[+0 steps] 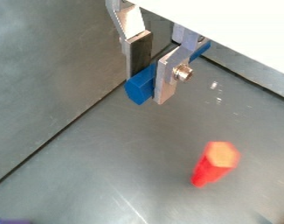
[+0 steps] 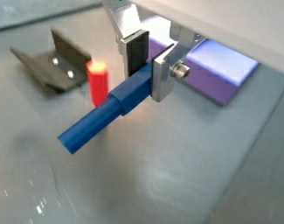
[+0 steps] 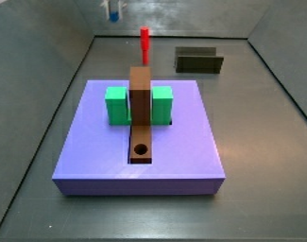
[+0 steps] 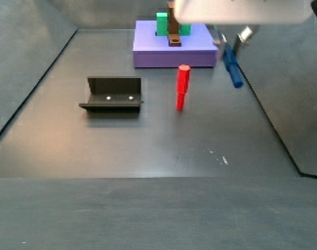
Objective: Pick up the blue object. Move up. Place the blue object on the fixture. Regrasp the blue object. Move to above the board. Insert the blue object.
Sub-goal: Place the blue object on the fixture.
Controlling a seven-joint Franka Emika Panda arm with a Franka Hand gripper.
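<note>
The blue object point(image 1: 141, 87) sits clamped between the silver plates of the gripper point(image 1: 155, 77) in a wrist view, only its short end showing below the dark pads, with bare grey floor beneath and the red peg point(image 1: 213, 164) standing apart from it.

In a wrist view from the opposite side, the blue object point(image 2: 107, 114) shows nearly its whole length, sloping down and out from the gripper point(image 2: 147, 70); the fingers are closed on its upper end. Behind it stand the red peg point(image 2: 97, 81), the fixture point(image 2: 51, 59) and a corner of the board point(image 2: 217, 70).

In a side view, the board point(image 3: 141, 154) fills the near ground, carrying the green blocks point(image 3: 118, 104) and the brown strip point(image 3: 141, 118) with its round hole still empty. The fixture point(image 3: 198, 60) stands far right, and nothing rests on it. The gripper is barely visible at the top edge, left of centre (only a sliver of blue there).

In a side view from across the floor, the gripper point(image 4: 232, 41) holds the blue object point(image 4: 234, 67) hanging clear of the floor, right of the red peg point(image 4: 183, 87) and well apart from the fixture point(image 4: 111, 95). The board point(image 4: 174, 54) lies far behind.

By my judgement the pick-up and lift are done; placing on the fixture, regrasping, travelling over the board and inserting all remain.
</note>
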